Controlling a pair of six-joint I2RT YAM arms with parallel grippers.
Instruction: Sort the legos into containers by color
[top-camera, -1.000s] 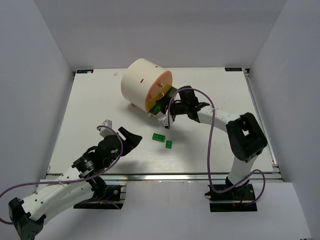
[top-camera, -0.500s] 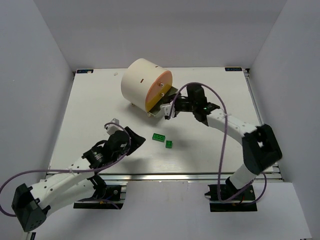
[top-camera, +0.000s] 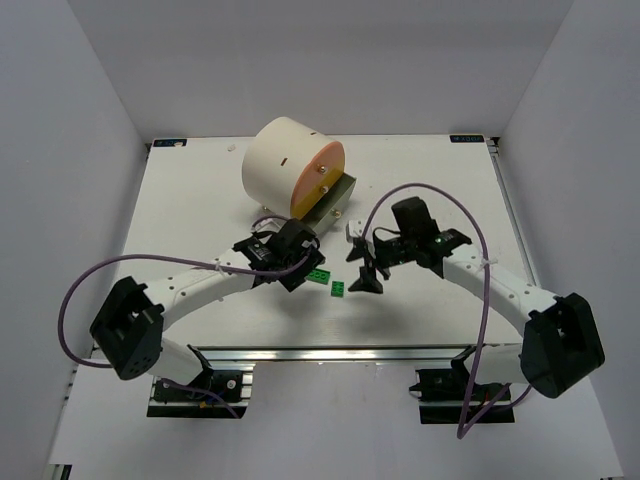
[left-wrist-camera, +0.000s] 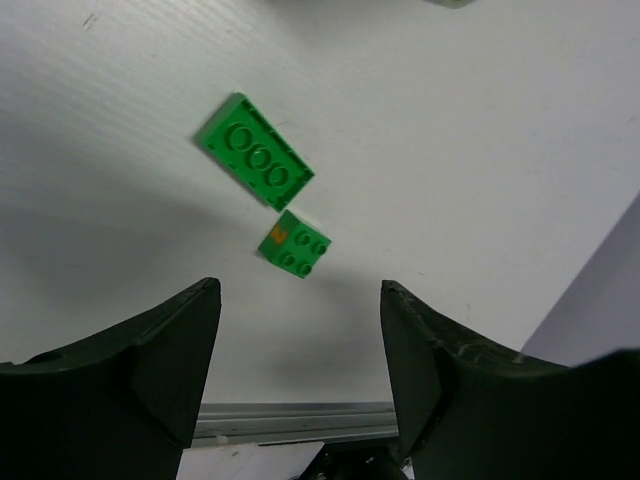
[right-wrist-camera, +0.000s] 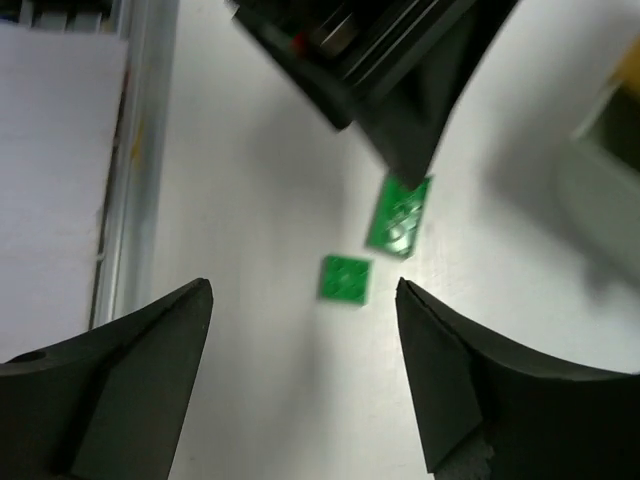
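Note:
Two green legos lie on the white table in front of the drum: a long brick (top-camera: 320, 275) and a small square brick (top-camera: 340, 289). My left gripper (top-camera: 305, 264) is open just left of them; its view shows the long brick (left-wrist-camera: 255, 165) and the small brick (left-wrist-camera: 295, 245) ahead of the open gripper (left-wrist-camera: 298, 300). My right gripper (top-camera: 362, 272) is open just right of them; its view shows the small brick (right-wrist-camera: 346, 278) and the long brick (right-wrist-camera: 400, 215) beyond the open gripper (right-wrist-camera: 302, 292). The cream drum (top-camera: 280, 160) has an orange end face (top-camera: 318, 180) and an olive-grey drawer (top-camera: 337, 194).
The left gripper's black body (right-wrist-camera: 400, 90) fills the top of the right wrist view, close over the long brick. The table's metal front rail (top-camera: 330, 350) runs near both arm bases. White walls enclose the table on three sides.
My left arm has swung from the near left to the middle, beside the green bricks. My right gripper has drawn back from the drum's drawer and come down to the bricks' right.

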